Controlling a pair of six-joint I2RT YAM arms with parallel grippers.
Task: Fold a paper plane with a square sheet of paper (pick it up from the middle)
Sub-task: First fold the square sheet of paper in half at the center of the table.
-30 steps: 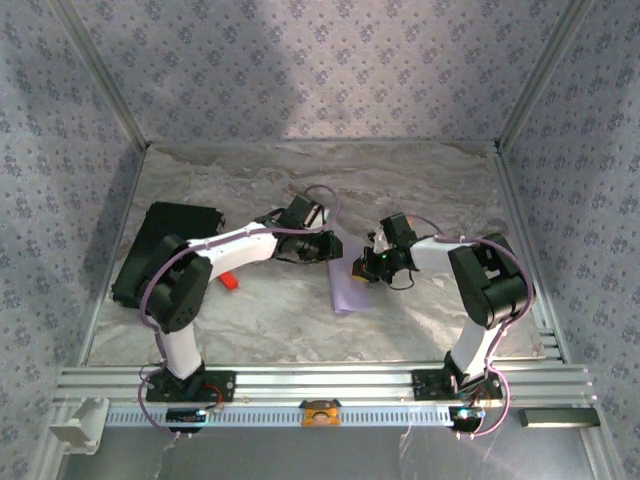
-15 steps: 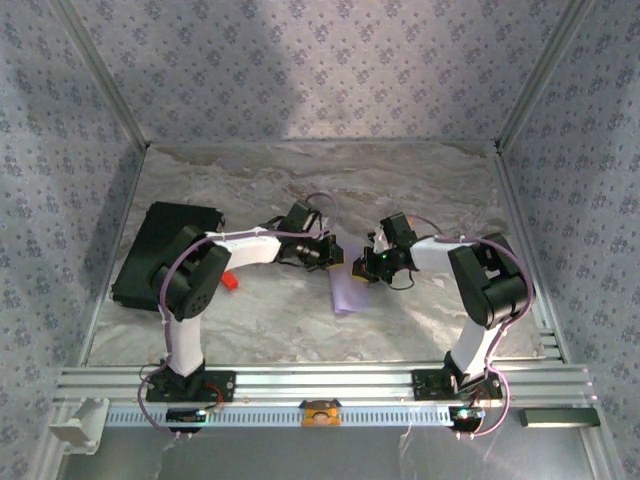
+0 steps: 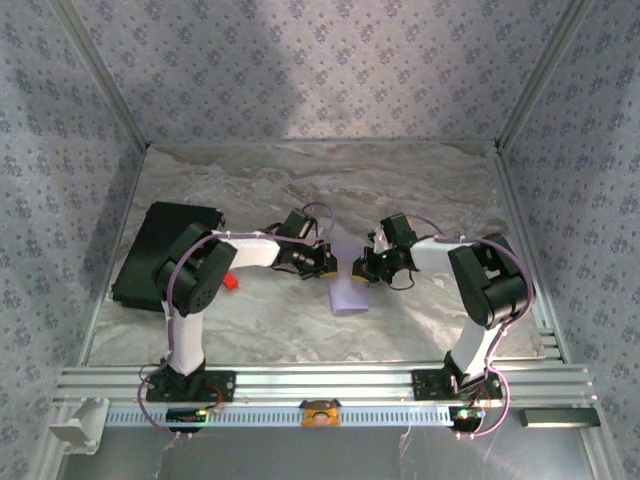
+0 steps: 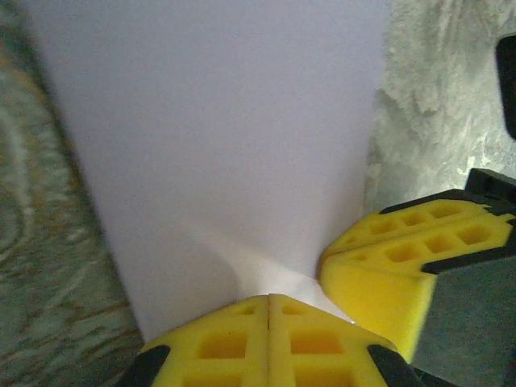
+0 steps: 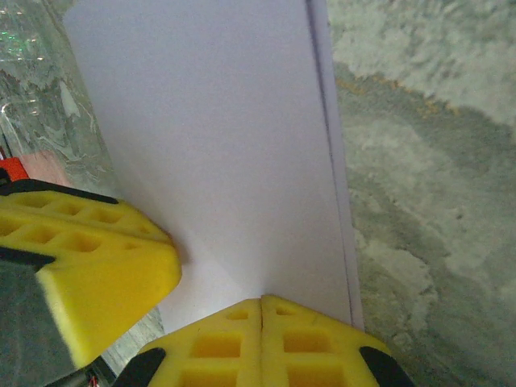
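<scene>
Left gripper (image 3: 326,264) swung in, pinching folded sheet (image 3: 348,290)

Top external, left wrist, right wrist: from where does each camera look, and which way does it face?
Top external: above and behind the arms, looking down on the table; both arms show, left gripper and right gripper at the folded lavender paper.
Left wrist: on the left arm, facing the paper past its closed fingers.
Right wrist: on the right arm, facing the paper past its closed fingers.
Wrist views share: the paper, the opposite gripper.
</scene>
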